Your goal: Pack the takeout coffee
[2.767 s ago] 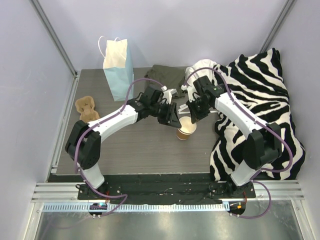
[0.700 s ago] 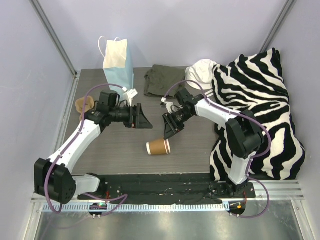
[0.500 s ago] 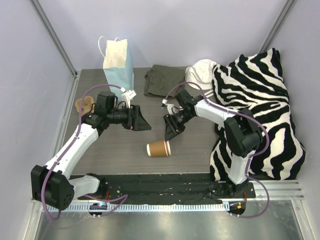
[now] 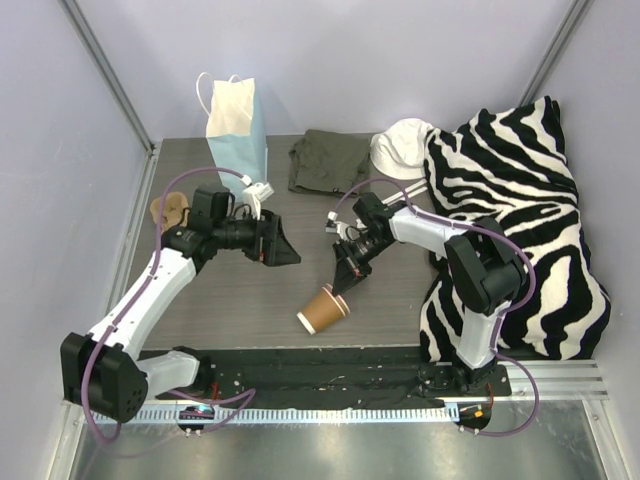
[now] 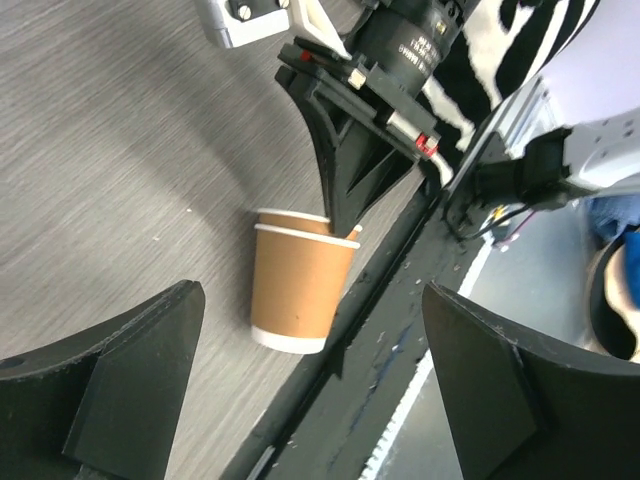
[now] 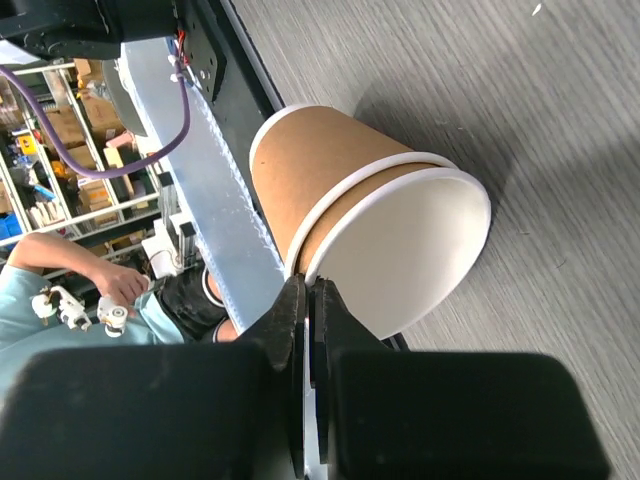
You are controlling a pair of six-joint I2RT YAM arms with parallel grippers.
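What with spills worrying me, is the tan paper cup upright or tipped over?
Tipped: the paper cup lies on its side on the table, rim pinched in the right claw; no lid, white inside looks empty.

Top camera: fixed high behind the arm bases, looking down on the whole surface (image 4: 250, 290), near edge at frame bottom. Left wrist camera: mid-range, facing the near edge and the right hand (image 5: 345, 224). Right wrist camera: very close, also facing the near edge. All three views share the nested paper cups (image 4: 322, 310).
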